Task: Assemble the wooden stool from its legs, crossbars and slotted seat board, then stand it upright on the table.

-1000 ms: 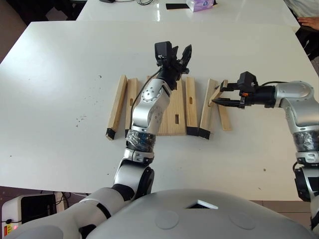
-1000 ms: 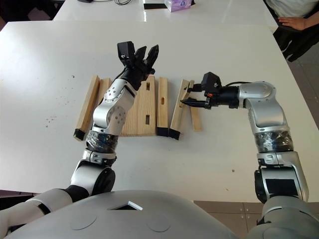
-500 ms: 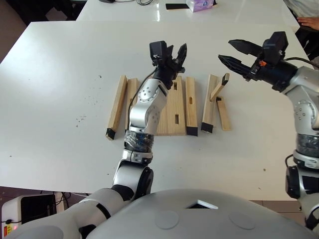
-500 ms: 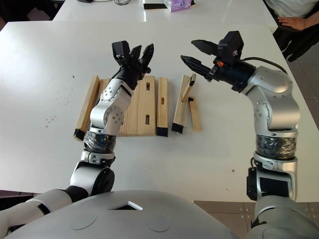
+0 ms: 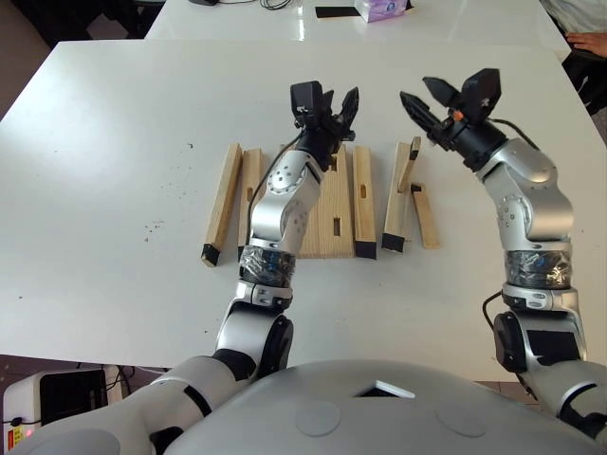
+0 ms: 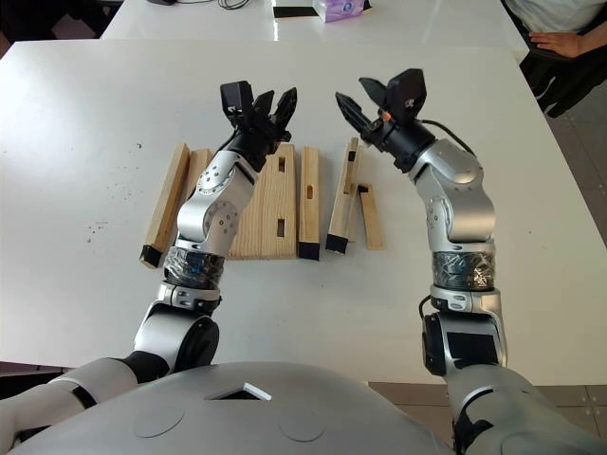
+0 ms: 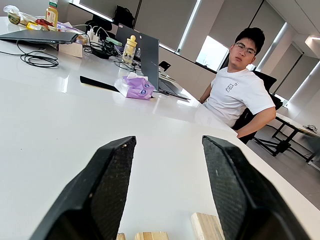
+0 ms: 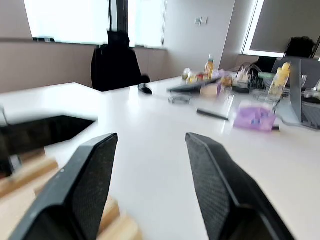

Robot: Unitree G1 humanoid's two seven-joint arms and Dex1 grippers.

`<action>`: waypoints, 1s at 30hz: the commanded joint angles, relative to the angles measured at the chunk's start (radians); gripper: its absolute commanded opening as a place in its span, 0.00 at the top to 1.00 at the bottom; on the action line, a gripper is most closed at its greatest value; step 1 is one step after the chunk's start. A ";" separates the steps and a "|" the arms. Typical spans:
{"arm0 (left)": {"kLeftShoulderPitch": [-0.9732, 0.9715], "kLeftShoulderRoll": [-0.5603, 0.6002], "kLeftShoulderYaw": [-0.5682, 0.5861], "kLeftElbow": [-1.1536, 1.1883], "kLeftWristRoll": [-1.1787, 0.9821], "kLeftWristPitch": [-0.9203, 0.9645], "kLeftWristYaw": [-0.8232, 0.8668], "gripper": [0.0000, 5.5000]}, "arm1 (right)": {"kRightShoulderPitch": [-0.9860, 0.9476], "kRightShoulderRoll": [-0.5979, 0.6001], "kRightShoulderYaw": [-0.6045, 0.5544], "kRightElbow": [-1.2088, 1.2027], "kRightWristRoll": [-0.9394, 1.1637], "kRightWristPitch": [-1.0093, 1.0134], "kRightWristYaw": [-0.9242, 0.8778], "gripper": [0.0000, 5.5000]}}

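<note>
On the white counter (image 5: 114,142) the stool parts lie unassembled in a row. Farthest left is the outer leg (image 5: 222,201), flat, its black-capped end toward the robot. Just beside it lies the second leg (image 5: 250,175), partly covered by the left forearm. That arm crosses over the seat board (image 5: 334,213), which lies flat with its slots facing up. The left gripper (image 5: 340,102) is raised above the board's far edge, its fingers (image 7: 107,185) spread apart and holding nothing.

Against the board's right edge lies the third leg (image 5: 363,201), black cap toward the robot. A narrow gap away is the fourth leg (image 5: 395,199), angled slightly. The tilted crossbar (image 5: 410,166) appears to rest with one end on this leg's far part, though the contact is hard to make out. Just right of it the flat crossbar (image 5: 424,218) lies on the counter.

The right gripper (image 5: 414,88) is held in the air beyond the far ends of the fourth leg and the tilted crossbar. Its fingers (image 8: 95,180) stand wide apart and empty, clear of the wood.
</note>
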 commanded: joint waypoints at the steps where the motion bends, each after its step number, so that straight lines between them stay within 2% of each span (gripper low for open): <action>1: -0.016 -0.037 0.008 0.006 -0.019 0.012 -0.005 0.55 | -0.007 -0.004 -0.041 -0.102 0.062 0.042 -0.023 0.54; 21: -0.005 -0.046 -0.002 -0.008 -0.037 0.026 0.003 0.55 | -0.002 0.016 0.012 -0.161 0.077 0.062 -0.049 0.54; 27: -0.012 -0.054 -0.003 0.003 -0.042 0.024 0.007 0.55 | 0.120 0.034 0.102 0.086 -0.037 -0.039 -0.011 0.54; 30: -0.014 -0.055 -0.006 0.006 -0.030 0.013 0.020 0.55 | 0.121 0.051 0.128 0.189 -0.080 -0.102 -0.004 0.54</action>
